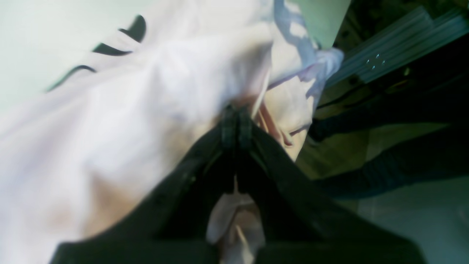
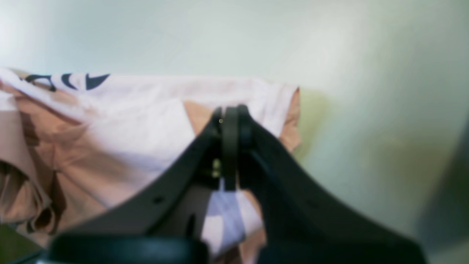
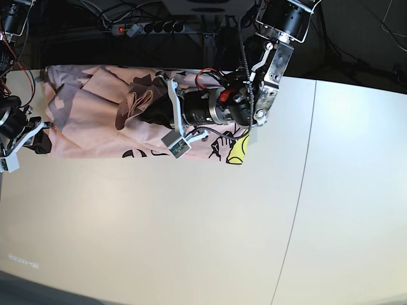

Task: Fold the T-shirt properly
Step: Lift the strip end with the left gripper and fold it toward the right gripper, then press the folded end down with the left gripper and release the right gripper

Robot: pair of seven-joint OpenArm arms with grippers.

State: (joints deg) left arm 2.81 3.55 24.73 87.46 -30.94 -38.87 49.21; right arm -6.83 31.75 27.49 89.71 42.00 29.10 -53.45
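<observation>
The pale pink T-shirt [image 3: 89,121] lies bunched along the back left of the white table [image 3: 191,222]. Black lettering [image 3: 135,153] and a yellow patch show at its near edge. My left gripper [image 1: 236,123] is shut on a raised fold of the T-shirt [image 1: 146,110], and cloth shows between its fingers [image 1: 229,126]. In the base view that gripper [image 3: 149,114] sits in the middle of the heap. My right gripper [image 2: 231,117] is shut and empty just above an edge of the T-shirt [image 2: 121,135]. From the base camera it [image 3: 43,143] is at the shirt's left end.
A power strip [image 3: 147,27] and cables lie behind the table's back edge. A seam [image 3: 304,165] runs down the table at the right. The left arm's body [image 3: 222,107] hangs over the shirt's right part. Dark frame parts [image 1: 395,47] show beyond the table.
</observation>
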